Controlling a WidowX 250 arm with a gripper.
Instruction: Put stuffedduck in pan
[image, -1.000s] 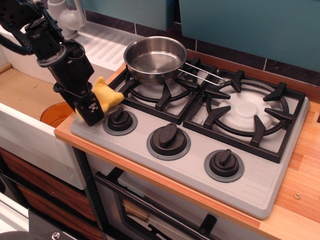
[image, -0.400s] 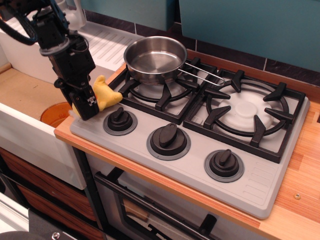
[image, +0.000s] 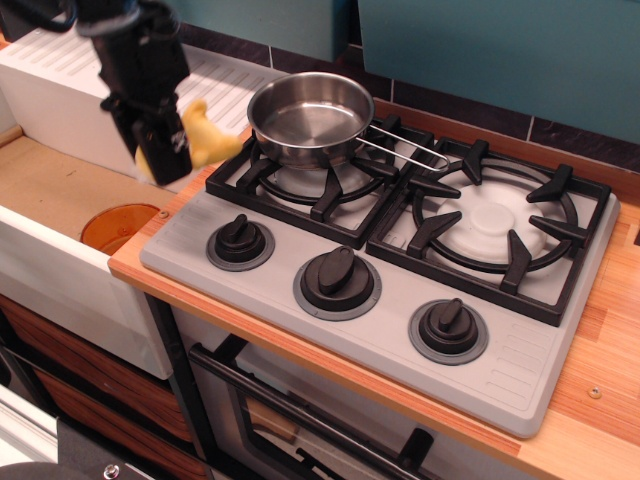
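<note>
My gripper (image: 165, 150) is shut on the yellow plush stuffedduck (image: 207, 140) and holds it in the air above the counter's left edge, left of the stove. Only the duck's yellow body shows, sticking out to the right of the black fingers; its beak and eyes are hidden. The shiny steel pan (image: 308, 116) stands empty on the back left burner, its thin wire handle (image: 405, 152) pointing right. The duck is to the left of the pan and about level with its rim.
The grey stove top (image: 510, 365) has two black burner grates (image: 492, 225) and three black knobs (image: 240, 243) along the front. A round orange bowl (image: 118, 226) lies in the sink at left. A white drying rack (image: 215, 85) is behind the gripper.
My gripper has risen from the stove's front left corner with the duck in it, and moved a little back and left. The pan has not moved.
</note>
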